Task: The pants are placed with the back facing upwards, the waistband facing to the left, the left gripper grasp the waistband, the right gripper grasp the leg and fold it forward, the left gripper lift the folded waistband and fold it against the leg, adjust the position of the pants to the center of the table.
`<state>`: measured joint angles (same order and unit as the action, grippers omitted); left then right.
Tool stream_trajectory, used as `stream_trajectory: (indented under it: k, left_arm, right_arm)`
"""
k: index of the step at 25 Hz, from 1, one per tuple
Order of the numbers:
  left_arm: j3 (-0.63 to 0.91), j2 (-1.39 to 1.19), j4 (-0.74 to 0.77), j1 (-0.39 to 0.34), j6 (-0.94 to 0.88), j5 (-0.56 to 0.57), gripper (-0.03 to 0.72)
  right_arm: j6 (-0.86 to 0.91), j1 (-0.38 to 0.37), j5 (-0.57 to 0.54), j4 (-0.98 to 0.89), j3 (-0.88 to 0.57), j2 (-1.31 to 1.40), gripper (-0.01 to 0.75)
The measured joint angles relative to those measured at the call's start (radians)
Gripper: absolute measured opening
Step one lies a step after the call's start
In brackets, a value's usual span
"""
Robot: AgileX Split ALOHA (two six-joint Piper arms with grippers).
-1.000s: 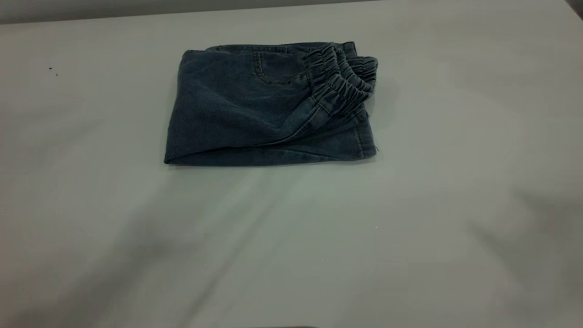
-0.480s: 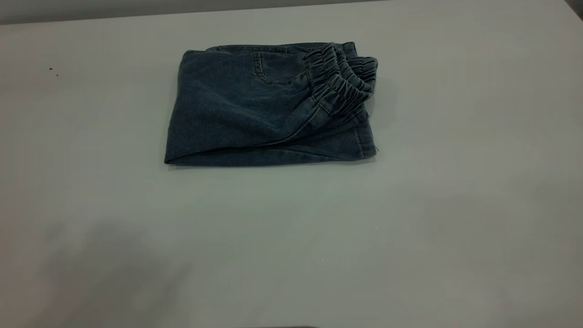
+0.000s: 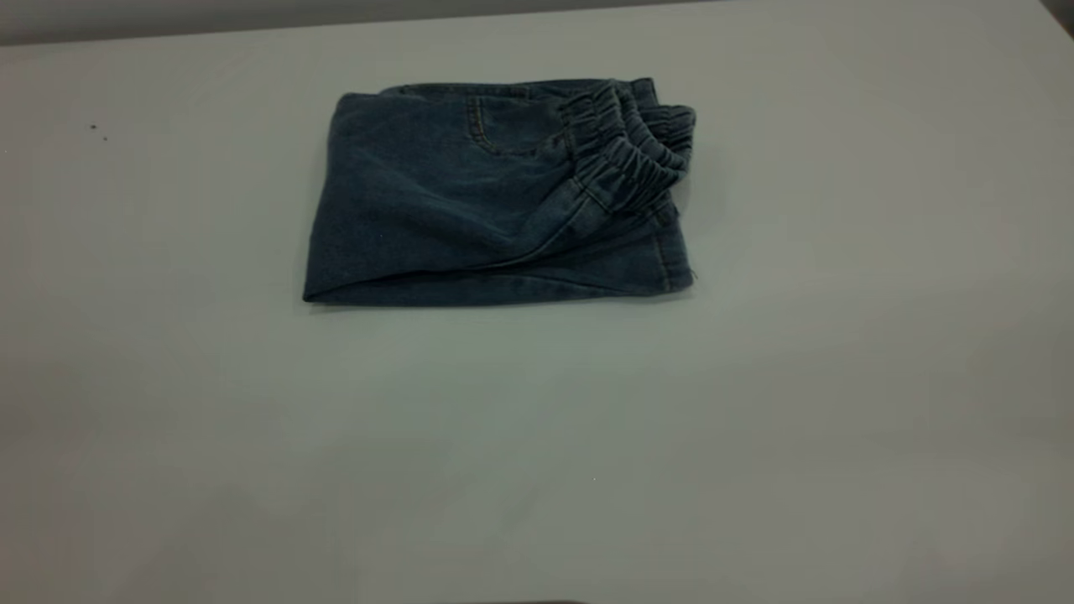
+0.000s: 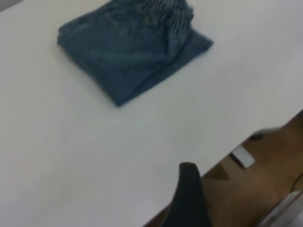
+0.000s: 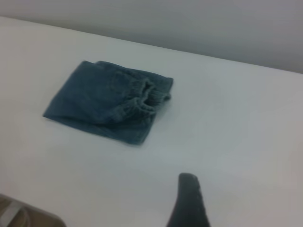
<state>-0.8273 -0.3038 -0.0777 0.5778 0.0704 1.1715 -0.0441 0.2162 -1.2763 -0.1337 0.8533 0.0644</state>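
Note:
The pants (image 3: 495, 193) lie folded into a compact blue denim rectangle on the table (image 3: 537, 436), toward its far side and a little left of the middle. The ruched waistband (image 3: 629, 147) is folded over onto the top layer at the bundle's right end, above the stitched hem of the leg (image 3: 667, 260). Neither gripper appears in the exterior view. In the left wrist view the left gripper (image 4: 188, 172) hangs over the table's edge, far from the pants (image 4: 132, 47). In the right wrist view the right gripper (image 5: 188, 182) is well clear of the pants (image 5: 109, 101).
Brown floor (image 4: 255, 198) and a small white object (image 4: 242, 156) lie beyond the table's edge in the left wrist view. A grey wall (image 5: 189, 23) runs behind the table's far edge. Two tiny dark specks (image 3: 94, 127) mark the table at the far left.
The dark arm shadows on the near part of the table have drawn off and faded. The folded pants have not moved.

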Motion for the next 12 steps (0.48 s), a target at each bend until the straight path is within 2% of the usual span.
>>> stream_trajectory:
  k: [8, 12]
  left_arm:
    - [0.202, 0.084, 0.013, 0.0, 0.003, 0.0, 0.535]
    - [0.288, 0.084, 0.002, 0.0, 0.003, -0.004, 0.535]
  right_arm:
    - [0.004, 0.0, 0.001, 0.017, -0.174, -0.079, 0.465]
    - [-0.029, 0.0, 0.039, -0.001, -0.275, -0.079, 0.465]
